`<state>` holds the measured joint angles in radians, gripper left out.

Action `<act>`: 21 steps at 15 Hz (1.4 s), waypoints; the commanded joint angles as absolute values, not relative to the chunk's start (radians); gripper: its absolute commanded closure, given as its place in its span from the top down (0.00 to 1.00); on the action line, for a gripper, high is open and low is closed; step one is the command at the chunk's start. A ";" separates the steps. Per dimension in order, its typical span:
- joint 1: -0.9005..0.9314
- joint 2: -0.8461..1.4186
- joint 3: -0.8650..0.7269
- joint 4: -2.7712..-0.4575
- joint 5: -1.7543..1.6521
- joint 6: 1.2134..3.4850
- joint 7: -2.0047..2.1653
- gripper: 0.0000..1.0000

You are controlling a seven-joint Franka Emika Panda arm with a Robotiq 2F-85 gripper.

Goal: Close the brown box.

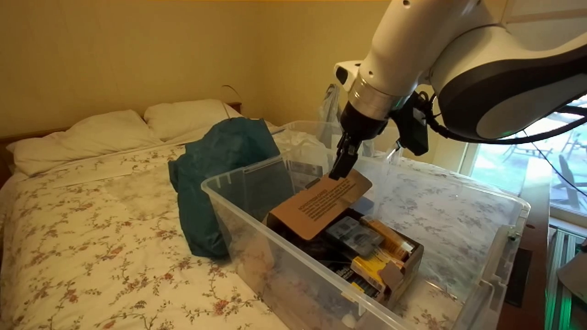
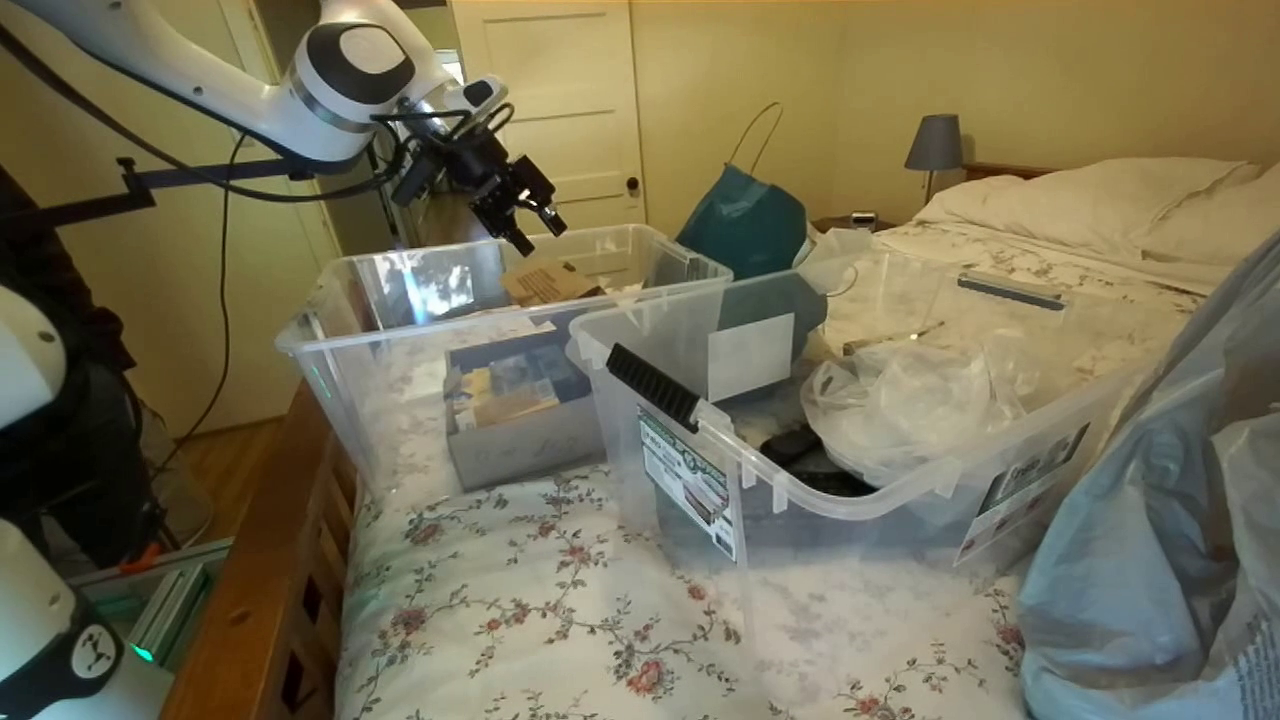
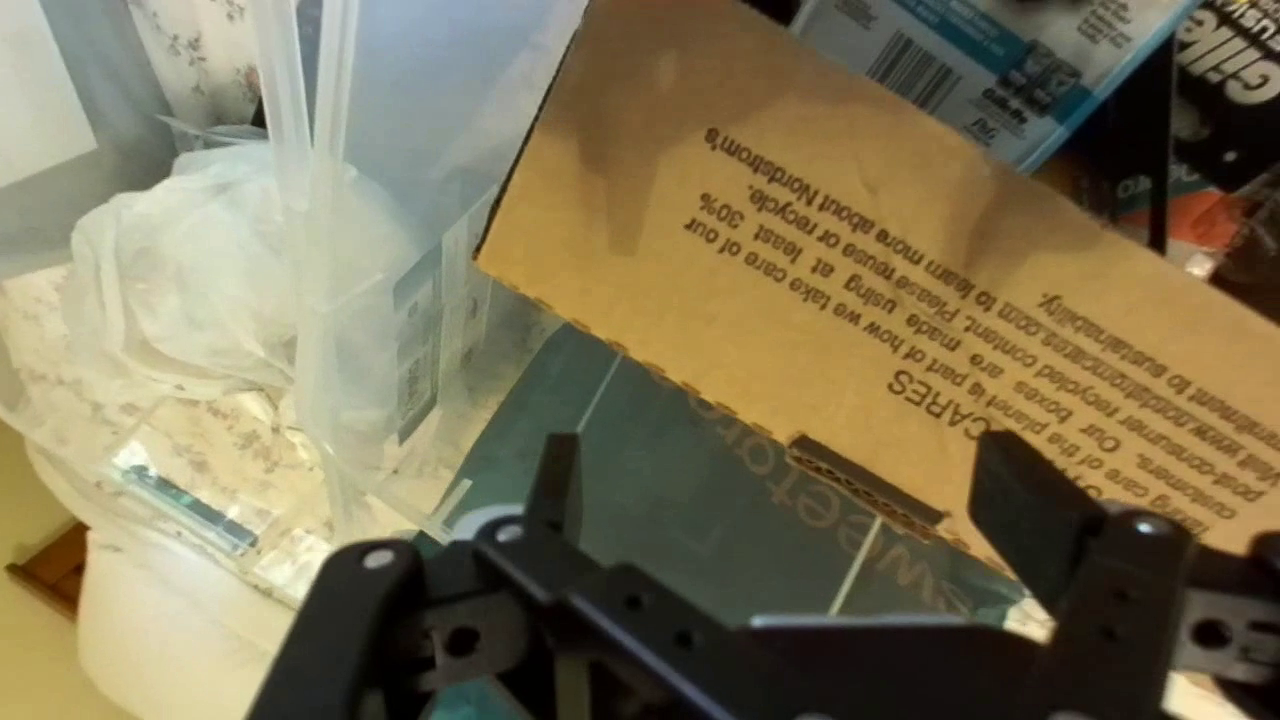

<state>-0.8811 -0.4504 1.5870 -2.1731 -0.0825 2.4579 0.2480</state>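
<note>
A rectangular tan-brown cardboard box [image 1: 409, 276] sits in a clear plastic tub [image 1: 284, 272], its long axis running from the tilted printed flap [image 1: 321, 207], upper left, to lower right in an exterior view. The black gripper [image 3: 780, 475] hangs above, spread wide, empty.

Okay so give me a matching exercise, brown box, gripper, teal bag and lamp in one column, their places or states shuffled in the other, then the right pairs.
Things
A. Brown box
B. Gripper
C. Teal bag
D. Lamp

Places and states
1. Resting on the bed
2. Flap lid open
3. Near the headboard
4. Jaws apart, holding nothing

Pairs: A-2, B-4, C-1, D-3
</note>
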 commanded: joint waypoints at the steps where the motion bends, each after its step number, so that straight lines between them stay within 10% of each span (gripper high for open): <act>1: -0.931 -0.382 1.652 -2.152 -0.121 2.494 0.093 1.00; 21: -1.273 -0.222 1.937 -2.074 -0.065 2.454 -0.834 0.93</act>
